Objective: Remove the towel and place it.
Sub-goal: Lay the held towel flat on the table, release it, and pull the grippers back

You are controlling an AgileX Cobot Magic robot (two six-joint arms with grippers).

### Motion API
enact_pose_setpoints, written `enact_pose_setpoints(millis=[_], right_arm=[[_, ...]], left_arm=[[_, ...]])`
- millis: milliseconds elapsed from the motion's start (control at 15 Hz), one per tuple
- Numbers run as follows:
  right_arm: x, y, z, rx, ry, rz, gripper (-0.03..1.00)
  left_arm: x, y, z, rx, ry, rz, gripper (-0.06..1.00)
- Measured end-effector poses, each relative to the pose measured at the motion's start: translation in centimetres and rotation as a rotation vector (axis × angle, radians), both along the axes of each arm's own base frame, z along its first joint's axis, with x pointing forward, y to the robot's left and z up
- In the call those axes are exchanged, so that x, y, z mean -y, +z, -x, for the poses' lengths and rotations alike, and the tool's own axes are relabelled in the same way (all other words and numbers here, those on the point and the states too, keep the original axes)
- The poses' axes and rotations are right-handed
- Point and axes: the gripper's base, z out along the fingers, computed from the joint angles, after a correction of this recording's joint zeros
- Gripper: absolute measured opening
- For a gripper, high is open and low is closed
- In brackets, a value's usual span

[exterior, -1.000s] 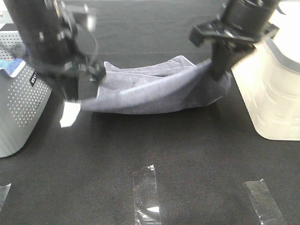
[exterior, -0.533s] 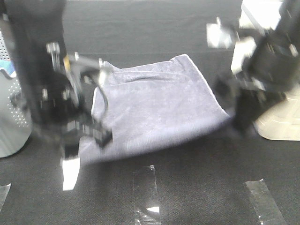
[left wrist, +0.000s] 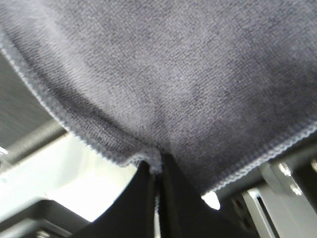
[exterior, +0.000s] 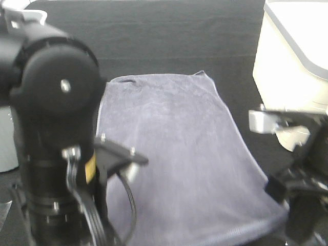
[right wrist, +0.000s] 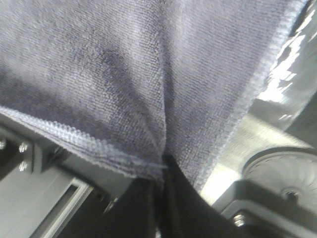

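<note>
The greyish-purple towel [exterior: 174, 154] is stretched out over the black table, its far hem lying flat and its near hem held up by both grippers. My left gripper [left wrist: 156, 171] is shut on the near left hem of the towel [left wrist: 178, 74]; in the high view it is out of the picture, below the bottom edge. My right gripper [right wrist: 161, 171] is shut on the near right hem of the towel [right wrist: 124, 64]. It shows in the high view [exterior: 287, 202] at the towel's near right corner.
A white basket [exterior: 297, 56] stands at the back right, close to the right arm. A sliver of a grey basket [exterior: 4, 141] shows at the left behind the left arm. The black tabletop [exterior: 169, 36] stretches beyond the towel.
Both grippers have moved toward the front of the table with the towel's near hem, pulling the bunched, sagging towel out long and flat. The arms now loom close to the camera.
</note>
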Motion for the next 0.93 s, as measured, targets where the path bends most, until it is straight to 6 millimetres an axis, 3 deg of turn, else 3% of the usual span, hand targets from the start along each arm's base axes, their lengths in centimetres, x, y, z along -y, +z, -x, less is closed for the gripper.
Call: enact_pose_setpoints(millis=[333,533,933], right_arm=[[1.1,-0.6,3.5,-0.037,-0.014,-0.036,0.0],[1.6,-1.0,4.7,-0.044,-0.021,-0.041,0.0],[1.3,-1.4,4.8,-0.024,-0.049,-0.082,0.0]], left_arm=[[2.0,-0.1,4.8,-0.035,-0.031,-0.027,0.0],[2.2,-0.2,5.7,-0.036,-0.012,-0.047,0.0],[1.1,-1.7,6.0,-0.02,0.06,-0.109,0.0]])
